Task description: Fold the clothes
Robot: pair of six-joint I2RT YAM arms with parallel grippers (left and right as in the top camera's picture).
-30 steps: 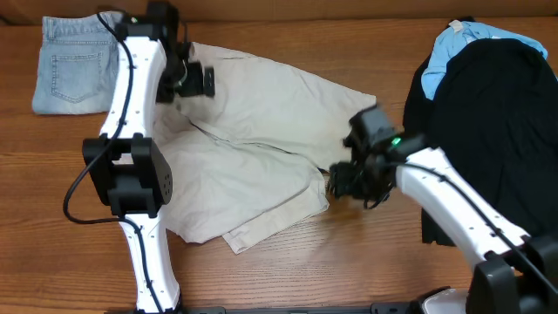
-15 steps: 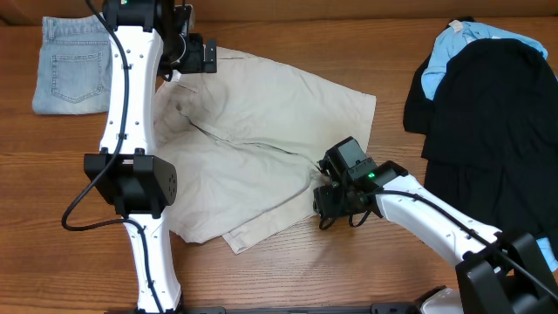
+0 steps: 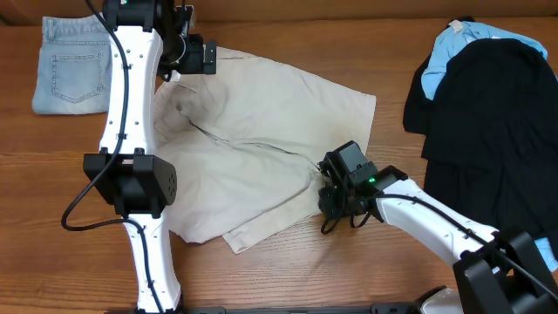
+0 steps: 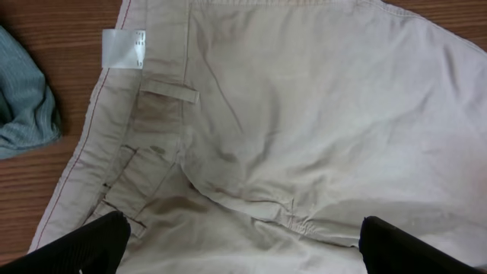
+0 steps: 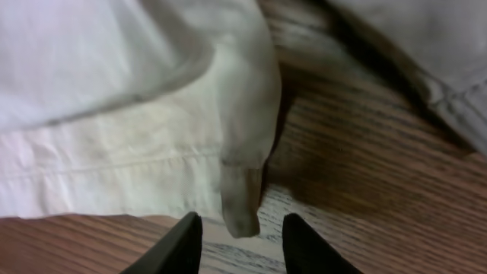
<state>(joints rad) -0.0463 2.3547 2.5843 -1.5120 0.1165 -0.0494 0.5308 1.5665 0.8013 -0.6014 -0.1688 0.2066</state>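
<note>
The pale beige shorts (image 3: 261,139) lie spread and rumpled at the table's middle. My left gripper (image 3: 193,55) hovers over their far waistband end. In the left wrist view its fingers (image 4: 240,240) are wide open over the cloth, with the waistband, a belt loop and a white label (image 4: 122,48) ahead. My right gripper (image 3: 334,206) is low at the shorts' right hem. In the right wrist view its fingers (image 5: 240,245) are open, with a hem corner (image 5: 242,199) hanging just between the tips. A black garment (image 3: 497,131) and a light-blue garment (image 3: 449,48) lie at the right.
Folded blue denim shorts (image 3: 68,65) lie at the far left, and their edge shows in the left wrist view (image 4: 23,106). The black and light-blue pile fills the right side. Bare wood table (image 3: 288,270) runs along the front.
The left gripper moved from over the shorts up to the far waistband. The right gripper moved left and down to the hem corner, then barely shifted.
</note>
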